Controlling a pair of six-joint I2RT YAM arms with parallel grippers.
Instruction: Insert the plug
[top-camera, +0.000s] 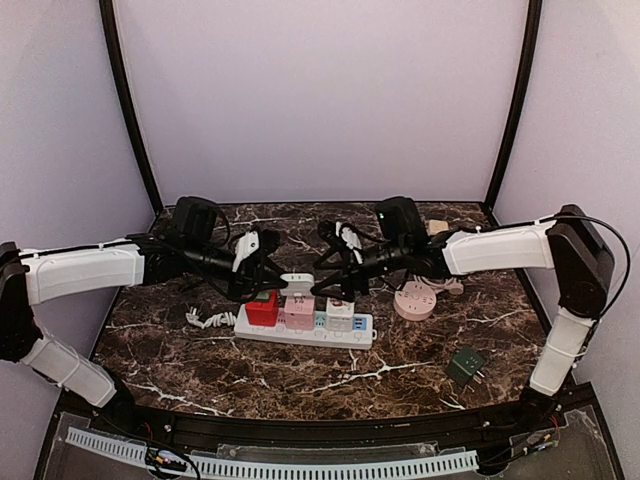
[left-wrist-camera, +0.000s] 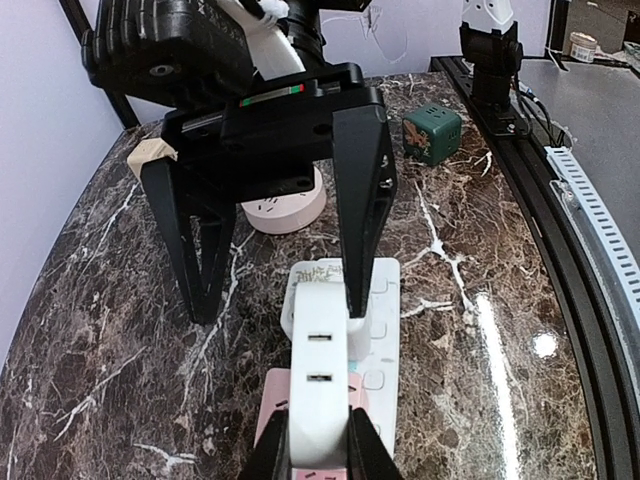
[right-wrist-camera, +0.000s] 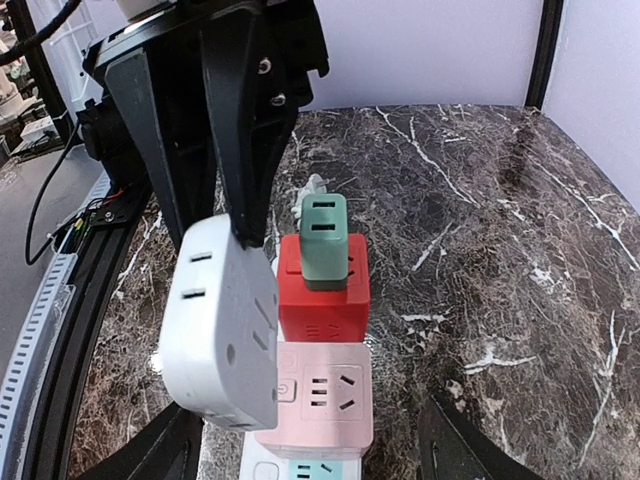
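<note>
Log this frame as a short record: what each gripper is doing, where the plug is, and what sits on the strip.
left gripper: shut on the white adapter, holding it over the power strip
right gripper: open, jaws wide, close beside the adapter, not gripping it
adapter seated: cannot tell
on strip: red cube with a green plug on top; pink cube next to it
elsewhere on table: round pink socket, dark green cube

White plug (right-wrist-camera: 222, 325), red cube (right-wrist-camera: 322, 315), pink cube (right-wrist-camera: 320, 400), dark-green adapter (top-camera: 466, 365), brown white-veined marble table (top-camera: 330, 385)
</note>
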